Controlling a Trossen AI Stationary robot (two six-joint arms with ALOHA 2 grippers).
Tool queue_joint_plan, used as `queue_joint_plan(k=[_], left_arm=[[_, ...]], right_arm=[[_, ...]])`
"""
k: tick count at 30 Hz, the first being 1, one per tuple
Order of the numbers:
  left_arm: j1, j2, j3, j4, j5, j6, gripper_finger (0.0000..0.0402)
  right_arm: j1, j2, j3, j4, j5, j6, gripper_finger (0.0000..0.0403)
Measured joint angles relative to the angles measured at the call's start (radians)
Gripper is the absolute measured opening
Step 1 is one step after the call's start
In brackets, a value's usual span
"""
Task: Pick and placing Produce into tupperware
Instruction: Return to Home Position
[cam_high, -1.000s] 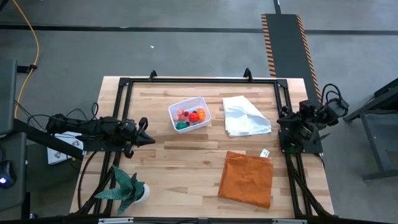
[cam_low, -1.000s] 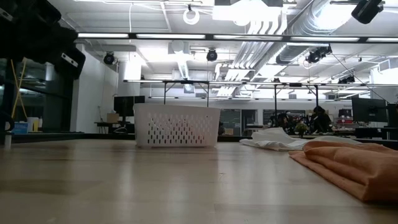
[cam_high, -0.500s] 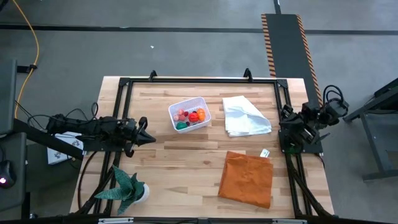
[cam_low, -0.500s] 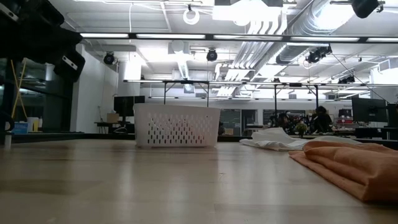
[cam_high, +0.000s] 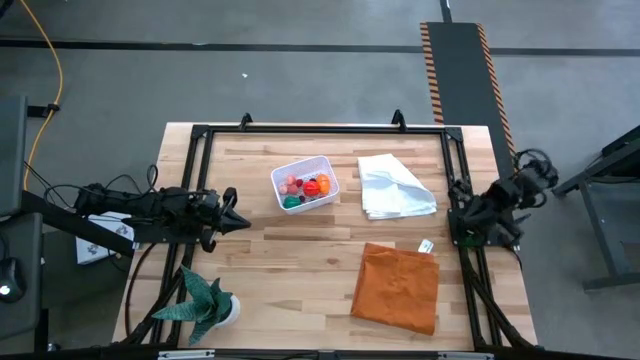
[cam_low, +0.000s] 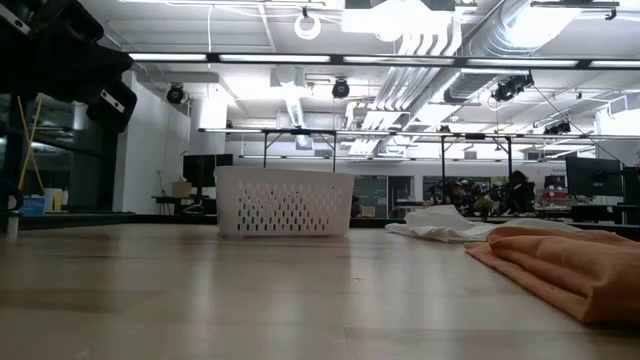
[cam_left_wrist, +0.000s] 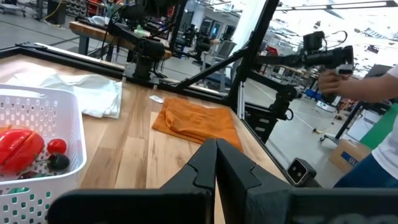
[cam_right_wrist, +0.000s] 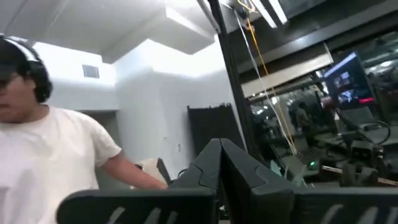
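Overhead shot: tub (cam_high: 298, 165) sits mid-table with the produce (cam_high: 308, 187) inside, left gripper (cam_high: 240, 222) just left of it, right arm (cam_high: 490, 205) folded at the right edge. Low view catches only the tub's mesh wall. Left wrist: fingers (cam_left_wrist: 199, 168) pinched together, red produce in the tub. Right wrist: right gripper (cam_right_wrist: 219, 144) closed too, facing a person (cam_right_wrist: 56, 155).
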Motion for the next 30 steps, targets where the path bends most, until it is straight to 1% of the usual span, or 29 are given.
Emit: queue_joint_plan(k=[3, 6, 9, 11, 21, 24, 30], left_arm=[[0.0, 0.0, 0.0, 0.0, 0.0, 0.0, 0.0001], [0.0, 0.0, 0.0, -0.001, 0.0, 0.0, 0.0001], [0.0, 0.0, 0.0, -0.001, 0.0, 0.0, 0.0001], [0.0, 0.0, 0.0, -0.001, 0.0, 0.0, 0.0001], [0.0, 0.0, 0.0, -0.001, 0.0, 0.0, 0.0001], [0.0, 0.0, 0.0, -0.001, 0.0, 0.001, 0.0001], [0.0, 0.0, 0.0, -0.001, 0.0, 0.001, 0.0001]], right_arm=[[-0.004, 0.0, -0.112, 0.163, 0.001, -0.021, 0.0], [-0.029, 0.0, -0.163, 0.257, 0.008, -0.06, 0.0], [-0.071, 0.0, -0.17, 0.205, 0.044, -0.059, 0.0], [-0.108, 0.0, -0.171, 0.185, 0.043, -0.047, 0.0], [-0.284, 0.0, -0.172, 0.06, -0.024, 0.001, 0.0], [-0.337, 0.0, -0.203, 0.096, -0.05, 0.002, 0.0], [-0.446, 0.0, -0.305, 0.285, -0.145, 0.057, 0.0]])
